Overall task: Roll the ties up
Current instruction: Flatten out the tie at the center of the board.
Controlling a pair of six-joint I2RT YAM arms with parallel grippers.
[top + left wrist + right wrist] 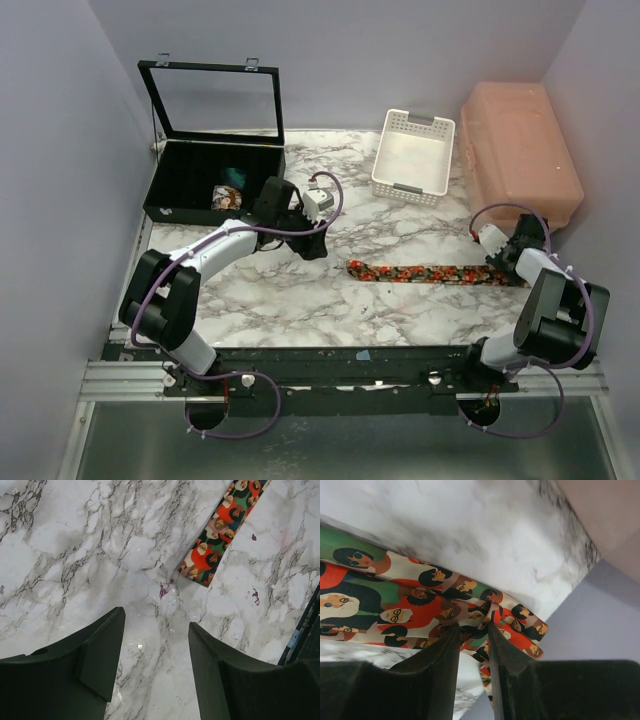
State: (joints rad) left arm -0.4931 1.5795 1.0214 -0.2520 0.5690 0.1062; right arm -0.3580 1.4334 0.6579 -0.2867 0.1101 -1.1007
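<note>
Tie (425, 272) lies flat on the marble table (280, 300); my right gripper (474, 630) pinches its right end, my left gripper (156, 620) hangs half open near its left end

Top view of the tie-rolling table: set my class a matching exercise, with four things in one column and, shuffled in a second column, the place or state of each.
Column A
1. patterned tie
2. black case
3. white basket
4. left gripper

Column B
a. at the back, between the case and the pink box
b. back left, lid raised
c. open, above bare marble
d. stretched flat, one end pinched by the right gripper

Pairs: 1-d, 2-b, 3-a, 4-c
</note>
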